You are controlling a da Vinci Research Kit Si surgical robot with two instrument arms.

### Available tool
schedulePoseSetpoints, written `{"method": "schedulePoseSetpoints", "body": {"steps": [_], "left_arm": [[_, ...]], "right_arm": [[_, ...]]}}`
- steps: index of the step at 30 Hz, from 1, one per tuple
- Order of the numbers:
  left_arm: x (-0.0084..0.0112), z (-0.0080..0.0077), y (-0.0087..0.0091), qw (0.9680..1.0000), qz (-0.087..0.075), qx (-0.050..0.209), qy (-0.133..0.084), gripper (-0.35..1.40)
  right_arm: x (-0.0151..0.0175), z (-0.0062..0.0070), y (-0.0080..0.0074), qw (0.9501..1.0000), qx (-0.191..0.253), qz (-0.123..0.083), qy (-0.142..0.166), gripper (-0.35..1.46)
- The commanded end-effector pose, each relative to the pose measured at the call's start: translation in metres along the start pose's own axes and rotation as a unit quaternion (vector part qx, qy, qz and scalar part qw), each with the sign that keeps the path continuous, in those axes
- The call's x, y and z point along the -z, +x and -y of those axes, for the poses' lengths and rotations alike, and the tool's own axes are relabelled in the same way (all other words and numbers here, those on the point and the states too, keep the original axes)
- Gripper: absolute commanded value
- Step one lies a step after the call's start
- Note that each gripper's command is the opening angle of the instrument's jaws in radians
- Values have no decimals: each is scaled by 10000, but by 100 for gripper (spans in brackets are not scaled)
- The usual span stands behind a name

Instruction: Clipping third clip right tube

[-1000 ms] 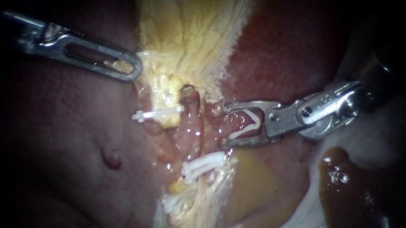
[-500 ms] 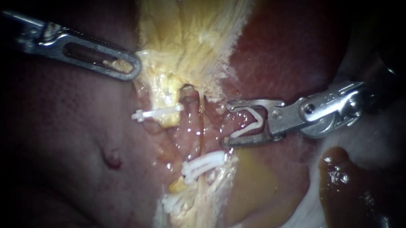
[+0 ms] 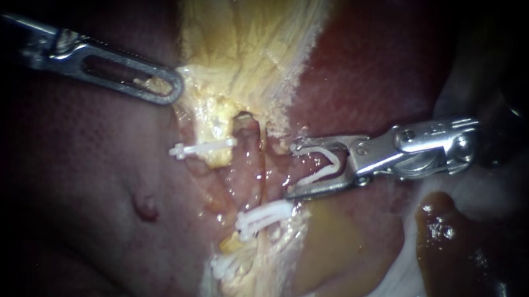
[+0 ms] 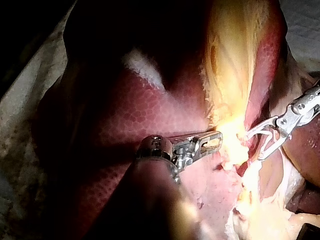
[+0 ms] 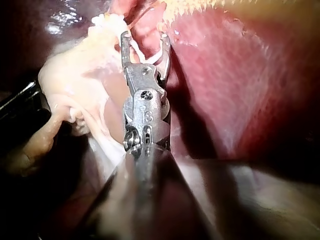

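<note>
Filling most of the endoscope view, the dark red liver lies under a fan of yellow tissue that narrows toward the middle. The left instrument comes in nearly level, its tool closed on the edge of that yellow tissue and drawing it aside. The right instrument has its tool spread wide, both jaws bearing on an open clip loaded between them. The jaw tips are just beside the right tube but not around it.

Lower down, a white clip and beneath it a lowest clip seem to sit on that tube, while a left-hand clip crosses the neighbouring strand. The third clip therefore looks loaded and aimed but not yet placed. The tool has yet to straddle the tube and squeeze.

Compared with a second ago, the right instrument has rolled flatter and its tips have dropped slightly. The left instrument has not shifted.
</note>
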Motion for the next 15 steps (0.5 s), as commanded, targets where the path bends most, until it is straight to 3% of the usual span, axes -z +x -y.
{"method": "schedulePoseSetpoints", "body": {"steps": [1,15], "left_arm": [[0,0,0,10000,0,0,1,-35],[0,0,0,10000,0,1,0,-35]], "right_arm": [[-1,1,0,10000,-62,-29,45,50],[-18,6,3,9978,-452,-194,452,50]]}}
